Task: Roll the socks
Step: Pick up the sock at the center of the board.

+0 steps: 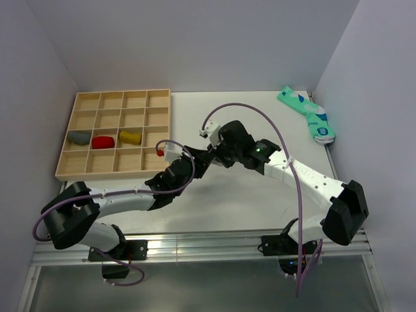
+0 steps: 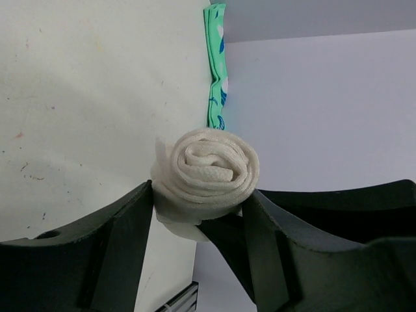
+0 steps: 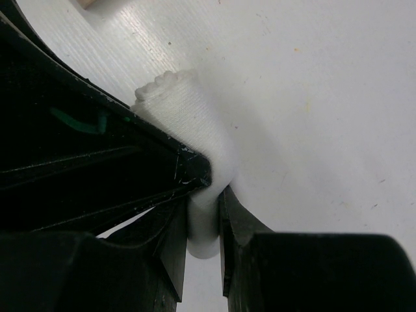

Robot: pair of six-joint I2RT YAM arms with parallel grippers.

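The white sock is wound into a tight roll, seen end-on in the left wrist view. My left gripper is closing on the roll, one finger on each side. My right gripper is shut on a fold of the same white sock, pinched thin between its fingers. In the top view the two grippers, left and right, meet over the middle of the table, and the sock is hidden between them. The mustard-yellow sock lies bundled in a tray compartment.
The wooden compartment tray stands at the back left, with a grey bundle and a red bundle beside the mustard one. Teal patterned socks lie at the back right by the wall, also in the left wrist view.
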